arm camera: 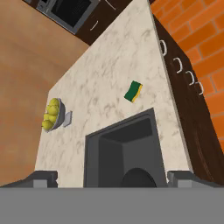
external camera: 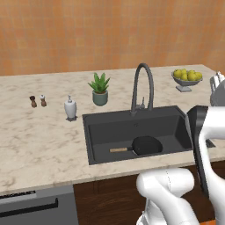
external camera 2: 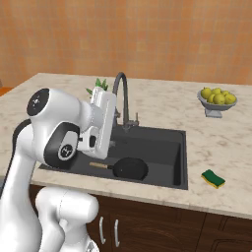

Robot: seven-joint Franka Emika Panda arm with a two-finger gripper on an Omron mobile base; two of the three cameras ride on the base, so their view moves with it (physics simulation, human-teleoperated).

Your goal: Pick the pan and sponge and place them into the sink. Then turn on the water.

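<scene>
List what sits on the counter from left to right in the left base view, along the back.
Brown shaker → white-topped shaker → white soap dispenser → potted plant → faucet → fruit bowl.

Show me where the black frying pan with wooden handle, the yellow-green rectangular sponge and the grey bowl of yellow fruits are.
black frying pan [external camera: 147, 145], left base view, on its round base.
yellow-green sponge [external camera 2: 213, 179], right base view, on its green top.
grey fruit bowl [external camera 2: 217, 105], right base view, on its outer wall.
</scene>
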